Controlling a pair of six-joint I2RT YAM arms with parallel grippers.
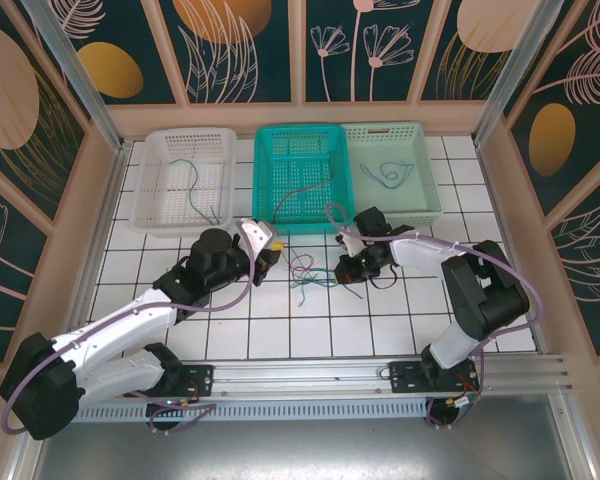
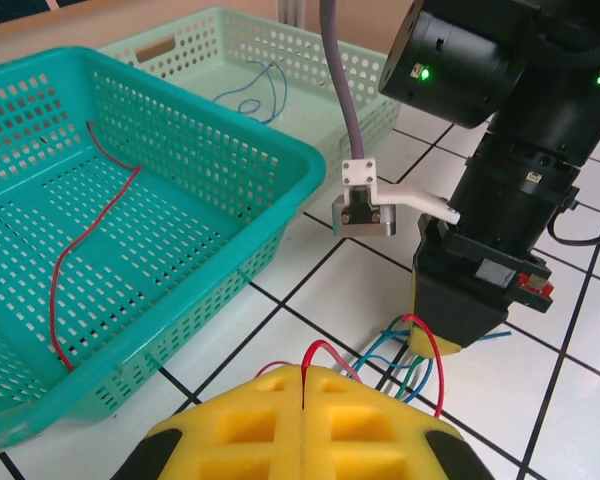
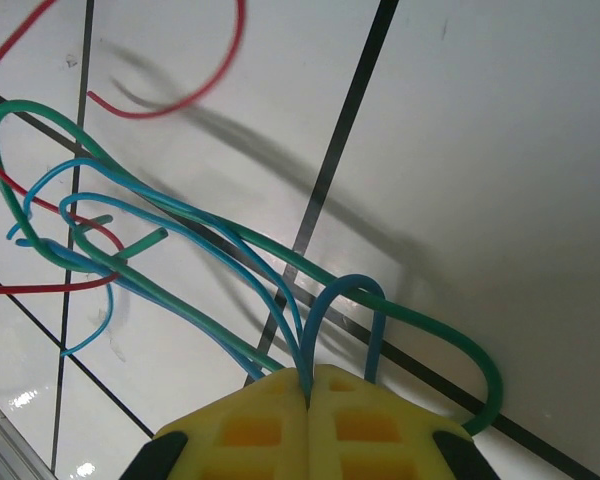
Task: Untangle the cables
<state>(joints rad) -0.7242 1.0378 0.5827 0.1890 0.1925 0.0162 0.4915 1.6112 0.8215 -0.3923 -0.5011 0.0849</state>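
Nearest you, in the left wrist view, the yellow jaws of the left gripper (image 2: pixel 302 385) are pressed together. A red cable (image 2: pixel 320 348) loops up out of the seam between them, so they are clamped on it. Just past them the cables (image 2: pixel 405 365) lie in a small tangle of red, blue and green on the white tiled worktop (image 2: pixel 330 290).

In the right wrist view, the right gripper (image 3: pixel 308 385) has its jaws together as well. Blue strands (image 3: pixel 270 290) run straight into their seam, so these jaws are clamped on the cables. The held strands fan out over the tiles and curl back on themselves, and a red end (image 3: pixel 180 100) lies beyond them.

From above, you see the tangle between the two grippers, with the left one at its left edge and the right one at its right edge.

Three baskets stand in a row at the far side. The white basket (image 1: pixel 155 190) on the left holds one thin cable (image 1: pixel 193 185). The teal basket (image 1: pixel 262 180) in the middle holds a second red cable (image 2: pixel 75 250). The green basket (image 1: pixel 430 190) on the right holds a coiled blue cable (image 1: pixel 390 175). These three lie well apart from the tangle.
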